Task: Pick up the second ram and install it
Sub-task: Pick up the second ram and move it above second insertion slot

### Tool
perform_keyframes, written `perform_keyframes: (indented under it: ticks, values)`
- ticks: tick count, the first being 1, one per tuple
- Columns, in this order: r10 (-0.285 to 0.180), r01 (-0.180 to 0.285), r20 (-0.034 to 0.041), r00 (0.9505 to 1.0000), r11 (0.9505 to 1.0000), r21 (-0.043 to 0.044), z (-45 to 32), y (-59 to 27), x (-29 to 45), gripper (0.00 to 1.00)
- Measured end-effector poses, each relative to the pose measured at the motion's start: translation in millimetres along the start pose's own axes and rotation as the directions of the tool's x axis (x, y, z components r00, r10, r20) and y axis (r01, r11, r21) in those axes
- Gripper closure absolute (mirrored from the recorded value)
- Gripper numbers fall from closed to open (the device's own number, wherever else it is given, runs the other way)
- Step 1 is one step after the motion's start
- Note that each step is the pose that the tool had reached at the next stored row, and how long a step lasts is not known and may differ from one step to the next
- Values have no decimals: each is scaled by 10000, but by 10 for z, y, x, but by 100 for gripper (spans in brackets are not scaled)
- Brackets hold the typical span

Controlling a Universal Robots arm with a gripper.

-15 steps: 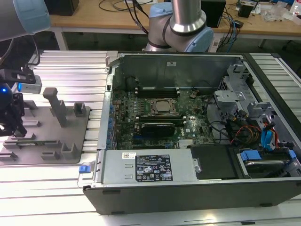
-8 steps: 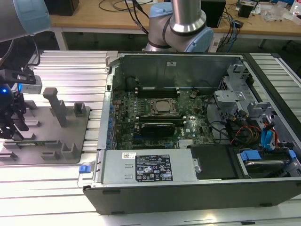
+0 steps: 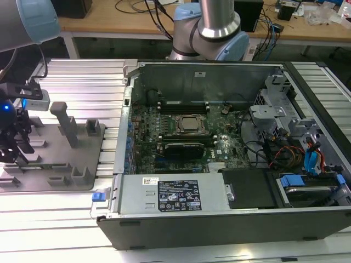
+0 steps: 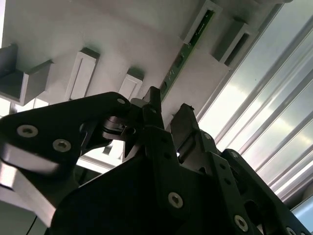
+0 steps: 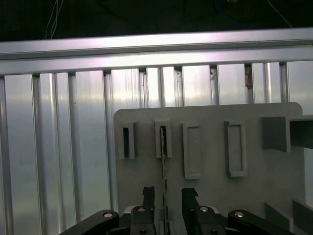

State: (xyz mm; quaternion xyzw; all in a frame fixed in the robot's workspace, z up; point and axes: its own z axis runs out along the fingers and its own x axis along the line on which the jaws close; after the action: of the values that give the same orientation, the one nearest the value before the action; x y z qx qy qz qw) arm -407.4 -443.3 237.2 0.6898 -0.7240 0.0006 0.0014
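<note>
Exterior view: the gripper (image 3: 16, 149) hangs low over the grey holder tray (image 3: 82, 181), at the exterior view's left. The tray lies on the ribbed aluminium table (image 3: 82, 76). The open computer case (image 3: 219, 230) with its motherboard (image 3: 164, 118) sits well apart, toward the exterior view's right. We cannot make out the stick from here.

Second wrist view: the second ram (image 4: 188, 49) stands on edge in a raised slot of the tray (image 4: 122, 39). Its near end runs in between the black fingers (image 4: 152, 110).

First wrist view: we see the second ram (image 5: 164, 171) edge-on as a thin line, one end seated in a slot pocket and the other passing between the fingers (image 5: 189, 198). The jaws stand moderately apart and straddle the stick. A gap shows on each side, so we note no contact. The stick rests in the tray (image 5: 210, 196), not lifted.
</note>
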Motion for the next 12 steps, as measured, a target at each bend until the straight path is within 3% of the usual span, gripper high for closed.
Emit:
perform_keyframes:
  ticks: [7, 12]
  values:
    - [-25, 25, 2, 10000, 10000, 2, 18, 0, 0, 66]
    - [-124, 124, 1, 9999, 9999, 2, 78, 0, 0, 66]
